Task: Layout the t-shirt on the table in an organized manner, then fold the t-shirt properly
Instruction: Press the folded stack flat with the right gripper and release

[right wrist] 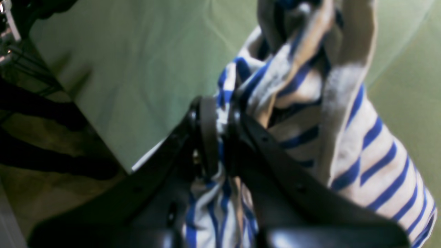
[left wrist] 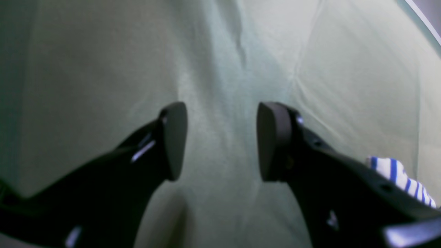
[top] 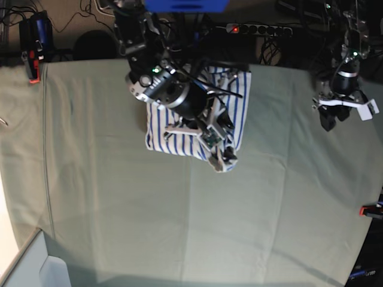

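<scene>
The white, blue-striped t-shirt [top: 160, 130] lies bunched at the back middle of the pale green table [top: 119, 209]. My right gripper [top: 221, 158] is at the shirt's front right corner. In the right wrist view it [right wrist: 222, 137] is shut on a fold of the striped cloth [right wrist: 372, 155], which hangs bunched past the fingers. My left gripper [top: 332, 119] is far to the right of the shirt, near the table's back right edge. In the left wrist view it [left wrist: 222, 141] is open and empty over bare table cloth [left wrist: 103, 69]. A bit of striped cloth [left wrist: 396, 174] shows behind its right finger.
Red clamps sit at the table's back left corner [top: 33, 72] and right edge [top: 371, 209]. A power strip [top: 257, 28] and cables lie behind the table. The right wrist view shows the table's edge [right wrist: 113, 151] with the floor beyond.
</scene>
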`<state>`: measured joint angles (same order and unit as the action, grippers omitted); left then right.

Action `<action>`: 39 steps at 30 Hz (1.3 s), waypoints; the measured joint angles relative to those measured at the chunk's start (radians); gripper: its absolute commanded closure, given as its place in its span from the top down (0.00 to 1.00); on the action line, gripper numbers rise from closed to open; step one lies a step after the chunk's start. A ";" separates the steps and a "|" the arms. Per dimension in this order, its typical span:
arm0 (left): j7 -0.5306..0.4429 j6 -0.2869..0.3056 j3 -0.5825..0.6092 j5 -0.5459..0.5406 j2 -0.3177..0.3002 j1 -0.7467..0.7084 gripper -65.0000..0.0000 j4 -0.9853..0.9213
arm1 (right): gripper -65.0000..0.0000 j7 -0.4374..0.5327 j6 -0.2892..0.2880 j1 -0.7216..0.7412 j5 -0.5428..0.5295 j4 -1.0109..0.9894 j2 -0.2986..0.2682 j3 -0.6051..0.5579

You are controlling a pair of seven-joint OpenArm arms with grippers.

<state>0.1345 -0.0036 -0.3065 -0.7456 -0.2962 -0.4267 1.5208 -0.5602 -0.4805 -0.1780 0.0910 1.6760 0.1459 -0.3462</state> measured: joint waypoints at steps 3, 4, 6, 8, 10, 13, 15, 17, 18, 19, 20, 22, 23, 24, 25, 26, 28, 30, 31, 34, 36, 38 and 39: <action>-0.001 0.002 0.000 0.000 0.000 -0.014 0.49 0.016 | 0.00 0.038 0.001 0.017 -0.006 -0.017 0.001 -0.008; 0.000 0.002 -0.002 0.000 0.000 -0.017 0.49 0.016 | 0.00 0.037 0.001 0.025 -0.009 -0.040 0.002 -0.008; 0.001 0.002 -0.005 0.000 0.000 -0.023 0.49 0.016 | 0.00 0.020 0.000 0.042 -0.005 -0.090 0.001 -0.008; 0.001 0.001 -0.004 0.000 0.000 -0.022 0.49 0.016 | 0.00 0.029 0.000 0.048 -0.003 -0.119 -0.001 -0.007; 0.000 0.001 -0.004 0.000 0.000 -0.022 0.49 0.016 | 0.00 0.055 0.000 0.050 -0.006 -0.146 -0.001 -0.007; 0.000 0.001 -0.004 0.000 0.000 -0.022 0.49 0.016 | 0.06 0.057 0.000 0.050 -0.005 -0.158 -0.001 -0.008; 0.001 0.001 -0.004 0.000 0.000 -0.022 0.49 0.016 | 0.17 0.064 0.000 0.050 -0.005 -0.157 -0.001 -0.008; 0.000 0.001 -0.002 0.000 0.000 -0.022 0.49 0.016 | 0.29 0.064 0.000 0.050 -0.005 -0.156 -0.001 -0.010; 0.000 0.001 -0.002 0.000 0.000 -0.019 0.49 0.016 | 0.34 0.060 0.000 0.047 0.000 -0.147 -0.002 -0.016; 0.000 0.001 -0.001 0.000 0.000 -0.019 0.49 0.016 | 0.40 0.058 0.000 0.041 0.001 -0.126 -0.002 -0.025; -0.001 0.001 -0.001 0.000 0.001 -0.019 0.49 0.016 | 0.44 0.056 0.000 0.032 -0.001 -0.093 -0.001 -0.033; -0.002 0.001 0.000 0.000 0.001 -0.019 0.49 0.015 | 0.52 0.059 0.002 -0.006 -0.006 0.006 0.002 -0.032; 0.001 0.001 0.000 0.000 0.002 -0.019 0.49 0.013 | 0.54 0.067 0.006 -0.034 -0.007 0.069 0.002 -0.030; 0.001 0.001 0.000 0.000 0.001 -0.016 0.49 0.010 | 0.56 0.074 0.007 -0.058 -0.014 0.122 0.002 -0.026; 0.000 0.001 0.000 0.000 0.003 -0.016 0.49 0.009 | 0.58 0.070 0.006 -0.080 -0.011 0.164 0.002 -0.025; 0.000 0.001 0.000 -0.001 0.003 -0.013 0.49 0.009 | 0.58 0.067 0.006 -0.096 -0.009 0.192 0.002 -0.022; 0.004 0.000 0.001 -0.001 0.003 -0.005 0.49 0.006 | 0.59 0.067 0.006 -0.122 -0.012 0.230 0.002 0.000; -0.005 0.000 0.011 0.000 0.004 0.005 0.49 0.006 | 0.59 0.067 0.006 -0.134 -0.013 0.234 0.002 0.039; -0.005 0.000 0.022 0.000 0.006 0.006 0.49 0.006 | 0.59 0.067 0.006 -0.143 -0.013 0.233 0.001 0.065; 0.004 0.001 0.061 0.000 0.016 0.004 0.49 0.012 | 0.59 0.063 0.006 -0.164 -0.008 0.223 -0.002 0.169; 0.005 0.000 0.072 0.000 0.016 0.001 0.49 0.012 | 0.58 0.063 0.006 -0.181 -0.008 0.220 -0.004 0.233; 0.003 0.000 0.077 0.000 0.016 0.003 0.49 0.012 | 0.58 0.060 0.006 -0.186 -0.001 0.210 -0.007 0.272; 0.003 0.000 0.079 0.000 0.016 0.003 0.49 0.012 | 0.57 0.062 0.006 -0.189 -0.002 0.203 -0.006 0.282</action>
<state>0.1379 -0.0032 -0.2276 -0.7456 -0.2802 -0.4232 1.5326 -0.4984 -0.4740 -0.3668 0.0887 1.8786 0.1394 -0.0639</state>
